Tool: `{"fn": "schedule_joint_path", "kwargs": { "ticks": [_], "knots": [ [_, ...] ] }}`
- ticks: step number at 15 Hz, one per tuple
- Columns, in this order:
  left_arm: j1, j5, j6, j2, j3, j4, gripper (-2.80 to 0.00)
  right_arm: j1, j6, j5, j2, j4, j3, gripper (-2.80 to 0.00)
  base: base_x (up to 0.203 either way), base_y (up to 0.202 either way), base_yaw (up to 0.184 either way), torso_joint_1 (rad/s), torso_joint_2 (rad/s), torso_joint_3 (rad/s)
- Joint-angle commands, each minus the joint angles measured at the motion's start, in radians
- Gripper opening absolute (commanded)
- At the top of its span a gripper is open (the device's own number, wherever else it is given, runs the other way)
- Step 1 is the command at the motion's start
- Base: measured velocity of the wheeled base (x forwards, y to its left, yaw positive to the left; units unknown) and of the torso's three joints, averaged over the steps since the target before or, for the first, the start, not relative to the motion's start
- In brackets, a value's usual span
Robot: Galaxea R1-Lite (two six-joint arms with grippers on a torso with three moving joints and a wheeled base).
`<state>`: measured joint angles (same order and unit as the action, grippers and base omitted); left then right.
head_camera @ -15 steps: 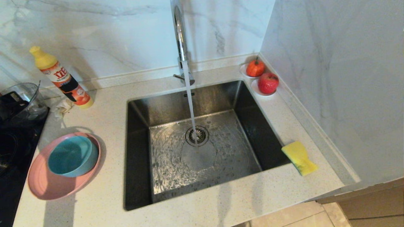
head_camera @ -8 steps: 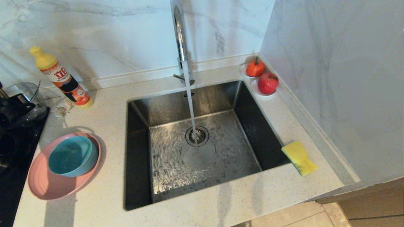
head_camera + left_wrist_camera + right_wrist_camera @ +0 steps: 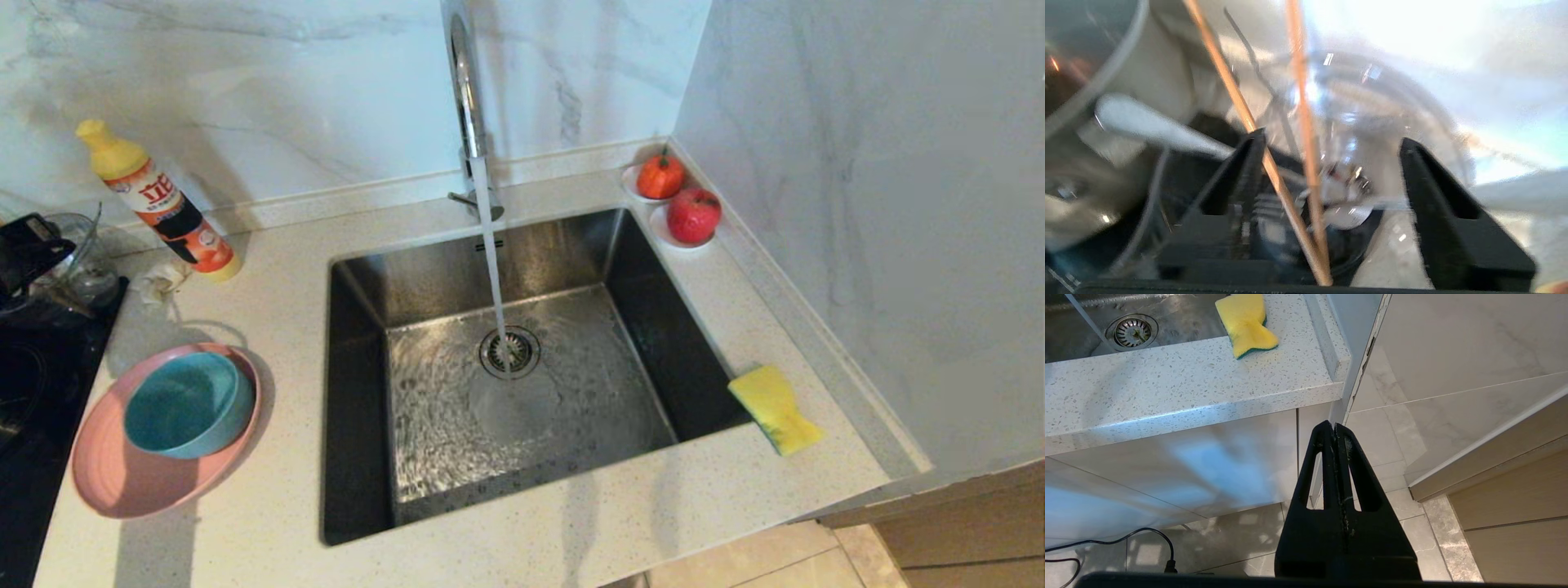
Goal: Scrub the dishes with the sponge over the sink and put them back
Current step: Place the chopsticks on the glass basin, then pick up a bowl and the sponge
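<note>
My left gripper (image 3: pixel 1331 151) has spread its jaws by the glass bowl (image 3: pixel 77 265) left of the sink (image 3: pixel 506 367), so (right gripper (image 3: pixel 1336 428) closed, parked in front of the counter) I should approach the bowl (image 3: pixel 188 404) on the plate (image 3: pixel 163 433) squarely; sponge (image 3: pixel 774 408) lies right of the sink.

The right gripper (image 3: pixel 1334 425) is hanging in front of the bench (image 3: pixel 1180 388) edge, its black fingers (image 3: pixel 1349 465) pressing flat together — nothing between them — and pointing toward the tiled floor (image 3: pixel 1392 457). Up on the speckled bench the yellow sponge (image 3: pixel 1246 323) is lying just beside the sink (image 3: pixel 1081 347), green layer facing down. The strainer drain (image 3: pixel 1131 332) is showing in the wet basin. A black cable (image 3: pixel 1126 543) is trailing across the floor.
</note>
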<state>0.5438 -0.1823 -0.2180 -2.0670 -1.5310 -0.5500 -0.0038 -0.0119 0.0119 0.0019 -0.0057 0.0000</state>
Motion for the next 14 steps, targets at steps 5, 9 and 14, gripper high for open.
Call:
{"fn": "schedule_joint_path", "kwargs": {
  "ticks": [5, 9, 14],
  "knots": [
    [0.002, -0.009, -0.050, 0.206, -0.127, 0.236, 0.00, 0.001, 0.000, 0.000, 0.001, 0.000, 0.000, -2.80, 0.000, 0.000, 0.000, 0.000, 0.00, 0.000],
    [0.001, 0.004, -0.054, 0.394, -0.160, 0.482, -2.80, 0.000, 0.000, 0.000, 0.001, 0.000, 0.000, -2.80, 0.000, 0.000, 0.000, 0.000, 0.00, 0.000],
    [-0.018, 0.119, -0.055, 0.627, -0.134, 0.671, -2.80, 0.000, 0.000, 0.000, 0.001, 0.000, 0.000, -2.80, 0.000, 0.000, 0.000, 0.000, 0.00, 0.000]
  ]
}}
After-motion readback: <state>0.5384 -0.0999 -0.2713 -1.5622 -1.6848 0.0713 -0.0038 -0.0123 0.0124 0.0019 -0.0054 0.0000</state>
